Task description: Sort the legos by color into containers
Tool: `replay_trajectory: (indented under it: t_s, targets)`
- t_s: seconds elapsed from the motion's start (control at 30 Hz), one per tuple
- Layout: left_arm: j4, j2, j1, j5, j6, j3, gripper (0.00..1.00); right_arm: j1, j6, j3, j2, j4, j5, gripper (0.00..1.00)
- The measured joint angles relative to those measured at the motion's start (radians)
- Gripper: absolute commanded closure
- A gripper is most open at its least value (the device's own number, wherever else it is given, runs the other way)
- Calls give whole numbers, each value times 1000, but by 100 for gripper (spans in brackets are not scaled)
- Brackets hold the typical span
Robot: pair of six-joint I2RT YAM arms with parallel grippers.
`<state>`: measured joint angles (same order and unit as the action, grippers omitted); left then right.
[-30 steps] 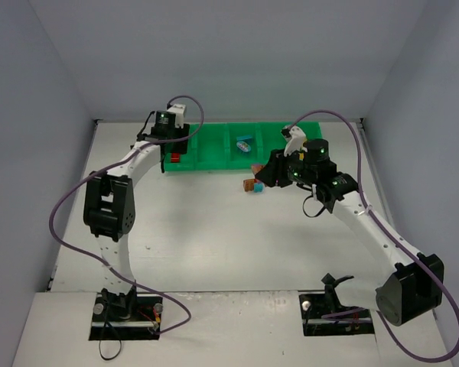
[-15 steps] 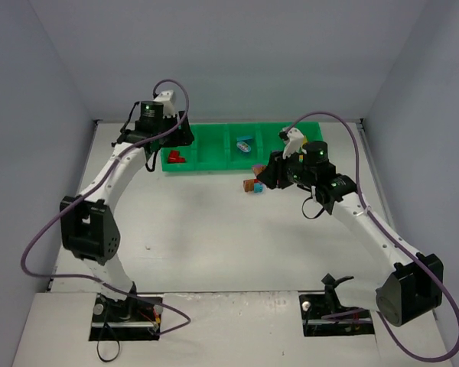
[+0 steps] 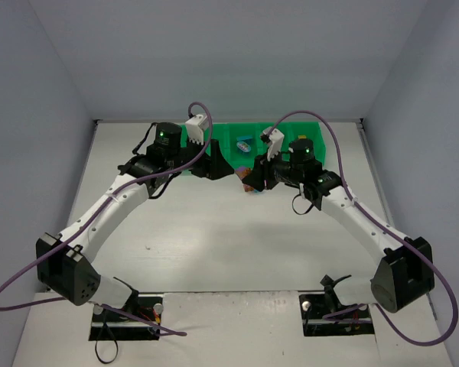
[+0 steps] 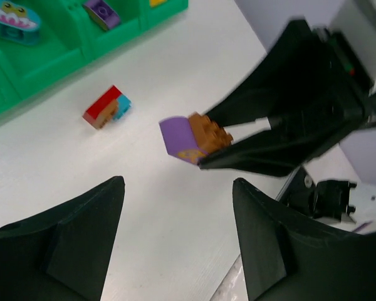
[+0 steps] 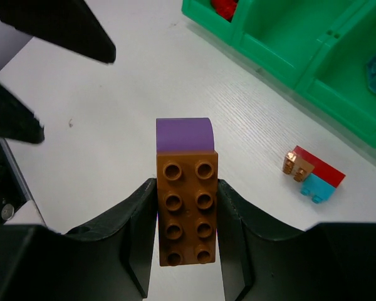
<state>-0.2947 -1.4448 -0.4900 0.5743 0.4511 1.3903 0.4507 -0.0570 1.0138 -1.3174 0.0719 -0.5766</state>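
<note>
Swinging over from the tray (image 4: 50, 59), the left gripper (image 4: 177, 183) gapes empty; the right gripper (image 5: 187, 188) pinches a brown-and-purple stack (image 5: 187, 207). Splitting it looks next.

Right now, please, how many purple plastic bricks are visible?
2 purple bricks: one in the green tray, one joined to the brown brick the right gripper holds; others possibly hidden.

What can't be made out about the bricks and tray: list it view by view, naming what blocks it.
Top view: the left arm covers the left end of the green tray.
Top view: the brown and purple stack in the right gripper is too small to read.
Left wrist view: the top edge cuts the tray; the yellow brick is a sliver.
Right wrist view: the top edge cuts off the red bricks; no count possible.
</note>
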Motion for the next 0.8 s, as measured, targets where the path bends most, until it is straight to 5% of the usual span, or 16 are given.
replay_trajectory:
  t_s: [0.27,0.8]
  targets:
    - [60,131,4,135,-193,-163,36,-5,9,40,-53,20,-216,100]
    - [-84,91,14,388,-534,-74,36,-4,125,55,-55,29,-530,96]
